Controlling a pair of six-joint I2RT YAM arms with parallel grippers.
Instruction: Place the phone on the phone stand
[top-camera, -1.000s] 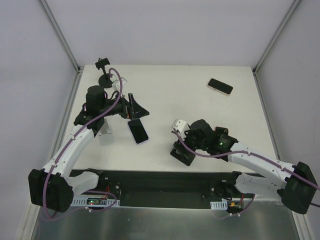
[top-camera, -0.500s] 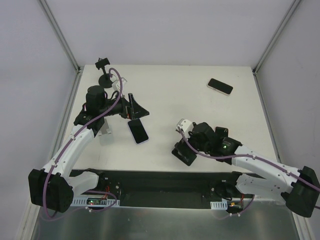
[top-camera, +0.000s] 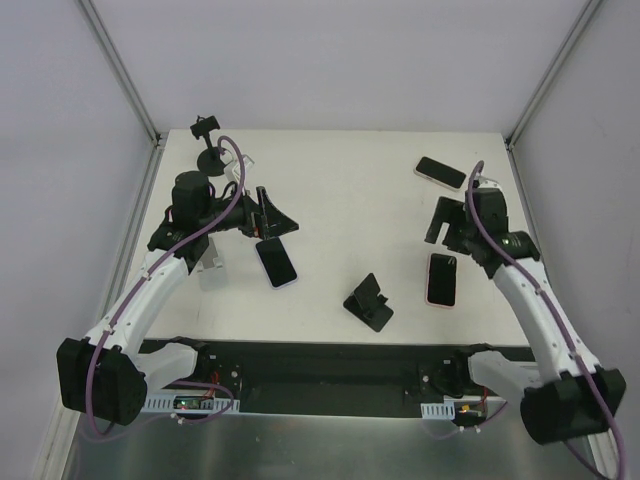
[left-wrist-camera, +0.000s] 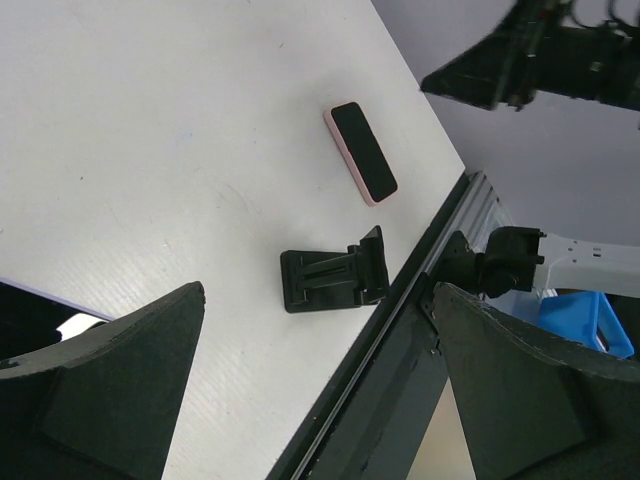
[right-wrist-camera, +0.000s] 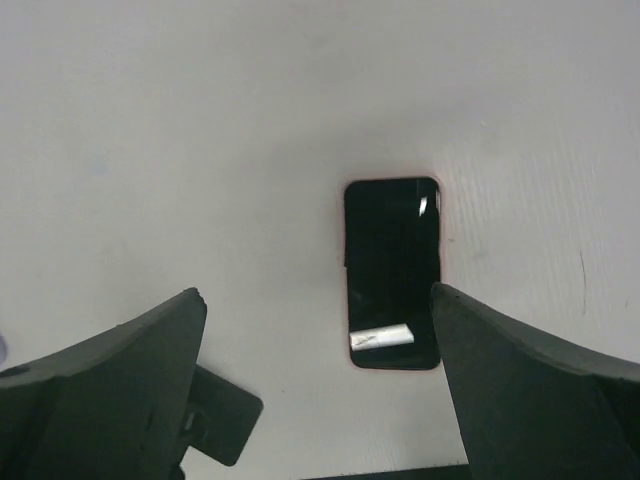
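A black folding phone stand (top-camera: 368, 302) sits near the table's front middle. It also shows in the left wrist view (left-wrist-camera: 333, 279), and its corner shows in the right wrist view (right-wrist-camera: 215, 425). A pink-edged phone (top-camera: 442, 279) lies flat, screen up, just right of the stand, and shows in both wrist views (left-wrist-camera: 361, 152) (right-wrist-camera: 392, 272). My right gripper (top-camera: 441, 224) is open and empty, raised over the table behind this phone (right-wrist-camera: 320, 385). A second phone (top-camera: 276, 262) lies flat by my left gripper (top-camera: 272, 218), which is open and empty (left-wrist-camera: 315, 400).
A third phone (top-camera: 440, 172) lies at the back right. A black clamp-style holder (top-camera: 208, 150) stands at the back left corner. The dark front rail (left-wrist-camera: 400, 330) runs along the table's near edge. White walls close in the table.
My right arm has swung from beside the stand to the right and back, and the pink-edged phone beside the stand is now uncovered. The left arm has not moved.
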